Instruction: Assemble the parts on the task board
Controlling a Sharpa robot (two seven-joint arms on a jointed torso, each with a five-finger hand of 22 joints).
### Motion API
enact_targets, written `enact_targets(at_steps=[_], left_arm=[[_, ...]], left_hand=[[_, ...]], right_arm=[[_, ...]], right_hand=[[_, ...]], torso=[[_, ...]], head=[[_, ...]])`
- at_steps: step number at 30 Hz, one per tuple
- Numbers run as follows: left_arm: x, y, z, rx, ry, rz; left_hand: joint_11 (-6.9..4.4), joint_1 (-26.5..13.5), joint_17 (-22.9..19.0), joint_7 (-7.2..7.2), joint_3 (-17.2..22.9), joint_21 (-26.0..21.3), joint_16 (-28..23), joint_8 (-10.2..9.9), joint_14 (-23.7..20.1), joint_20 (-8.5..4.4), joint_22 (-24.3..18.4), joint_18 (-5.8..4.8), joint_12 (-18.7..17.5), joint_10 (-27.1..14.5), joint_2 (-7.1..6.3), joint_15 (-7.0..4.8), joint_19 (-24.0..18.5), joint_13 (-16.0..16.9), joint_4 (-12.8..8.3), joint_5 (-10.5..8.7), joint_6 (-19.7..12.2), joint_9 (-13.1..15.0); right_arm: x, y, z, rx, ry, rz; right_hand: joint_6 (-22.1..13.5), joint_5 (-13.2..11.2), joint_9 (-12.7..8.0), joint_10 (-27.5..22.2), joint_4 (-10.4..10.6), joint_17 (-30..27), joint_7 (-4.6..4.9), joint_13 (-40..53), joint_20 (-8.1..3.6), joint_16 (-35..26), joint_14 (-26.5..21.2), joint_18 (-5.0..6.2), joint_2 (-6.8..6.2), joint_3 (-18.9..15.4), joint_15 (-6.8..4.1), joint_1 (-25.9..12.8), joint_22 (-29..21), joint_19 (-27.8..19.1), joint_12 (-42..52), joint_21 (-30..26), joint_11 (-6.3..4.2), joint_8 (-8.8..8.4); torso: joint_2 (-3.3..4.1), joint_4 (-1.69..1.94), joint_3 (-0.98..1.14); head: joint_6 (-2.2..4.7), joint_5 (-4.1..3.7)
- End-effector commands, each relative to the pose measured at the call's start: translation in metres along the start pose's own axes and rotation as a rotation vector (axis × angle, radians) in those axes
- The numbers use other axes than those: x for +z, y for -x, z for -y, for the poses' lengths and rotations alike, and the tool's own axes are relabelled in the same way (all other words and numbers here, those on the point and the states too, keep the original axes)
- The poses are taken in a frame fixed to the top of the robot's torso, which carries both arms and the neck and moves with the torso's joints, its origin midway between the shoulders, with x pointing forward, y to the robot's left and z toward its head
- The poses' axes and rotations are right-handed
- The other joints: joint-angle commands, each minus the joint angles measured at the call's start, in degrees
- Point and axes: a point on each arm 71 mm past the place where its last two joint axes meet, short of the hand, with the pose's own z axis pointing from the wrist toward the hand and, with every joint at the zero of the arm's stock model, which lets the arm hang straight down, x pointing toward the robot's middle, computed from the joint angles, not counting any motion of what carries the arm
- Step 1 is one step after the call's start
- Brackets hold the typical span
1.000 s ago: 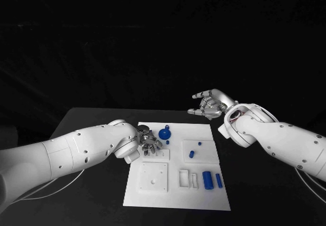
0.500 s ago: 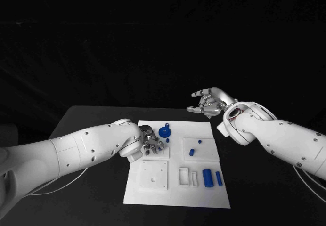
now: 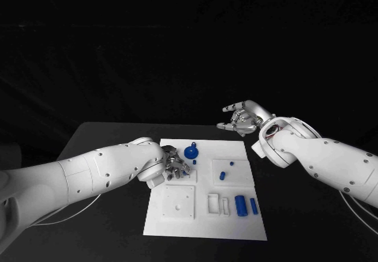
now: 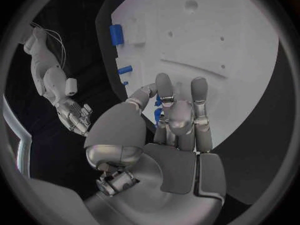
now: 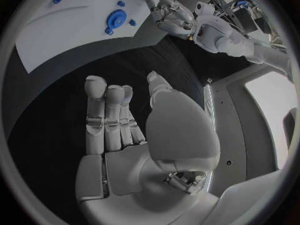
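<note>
A small blue part [image 4: 157,116] is pinched by the left hand [image 3: 175,166] over the board's [image 3: 205,229] left side. The right hand [image 3: 242,120] is held spread and empty beyond the board's far right corner.

Left robot hand [image 3: 175,166] fingers curled, right robot hand [image 3: 244,119] raised, open-fingered

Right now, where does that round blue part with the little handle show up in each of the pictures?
Head view: the round blue part lies at the far end of the white task board, beside the left hand.
Left wrist view: cannot tell; the fingers hide that spot.
Right wrist view: upper left.
Shared landmark: the board.
</note>
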Motion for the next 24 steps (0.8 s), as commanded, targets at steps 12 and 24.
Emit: enact_targets(at_steps=[12,24], left_arm=[[-0.0012,0.0008,-0.0058,0.041,0.024,-0.015],[-0.0016,0.0032,-0.0081,0.062,0.032,0.006]], left_hand=[[-0.63,-0.6,1.0,-7.79,-0.8,-1.4,2.0,0.5,0.5,0.81,3.0,0.86,2.0,2.7,3.11,0.11,0.9,-1.2,1.0,-4.60,14.5,32.1],[-0.68,-0.8,1.3,-7.84,-0.9,-2.4,2.7,0.5,0.5,1.14,5.1,1.18,2.8,2.7,3.39,0.15,1.3,-1.9,0.9,-4.93,14.6,33.6]], right_arm=[[0.0007,-0.0013,0.0015,0.001,-0.013,-0.020],[0.0013,-0.0017,0.0022,0.001,-0.015,-0.021]], right_hand=[[0.2,0.6,0.1,-0.3,0.0,-0.1,-0.07,-0.1,-0.21,0.4,0.0,0.91,0.07,-0.4,-0.34,-0.8,3.1,0.4,0.3,-0.4,-0.28,0.01],[0.3,0.8,0.1,-0.4,0.0,-0.1,-0.07,-0.2,-0.22,0.4,-0.1,0.91,0.09,-0.5,-0.35,-0.7,3.1,0.4,0.3,-0.5,-0.28,0.02]], torso=[[0.00,0.10,-0.02],[0.03,0.00,-0.03]], head=[[-0.29,-0.14],[-0.18,-0.02]])
